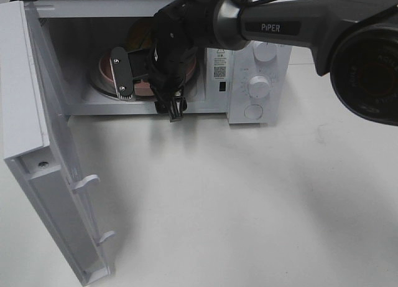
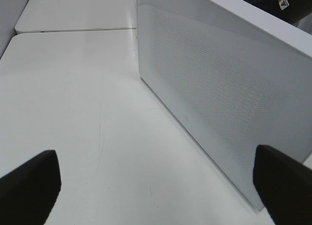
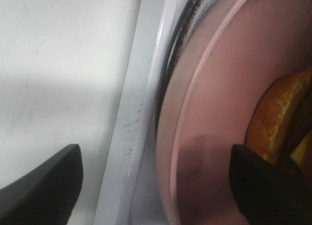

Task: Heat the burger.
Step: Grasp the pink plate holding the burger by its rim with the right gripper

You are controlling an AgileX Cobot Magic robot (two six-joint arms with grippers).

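A: Burger (image 3: 280,115) is sitting on the pink plate (image 3: 219,98) inside the microwave (image 1: 258,81), in the upper middle of the high view, where the dark arm (image 1: 280,25) is blocking most of it.

B: And the right claw (image 3: 156,178)?

A: It is standing wide apart, one finger over the plate and the other over the pale sill, and it is gripping nothing. The plate appears to be resting on the turntable (image 1: 106,88).

B: The left claw (image 2: 156,186)?

A: Spread fully, empty, looking at the outer face of the open door (image 2: 219,98) above the white table (image 2: 73,88).

B: So what is worrying you?

A: The finger by the plate. If the arm is pulling out at a slant, I judge it could catch the plate's rim and drag plate and burger toward the sill, or tip them off the turntable.

B: And the door?

A: It is hanging wide at the left of the high view. Swinging it shut while the right arm is inside would pinch the arm, and a plate sitting over the sill would be stopping the door from latching.
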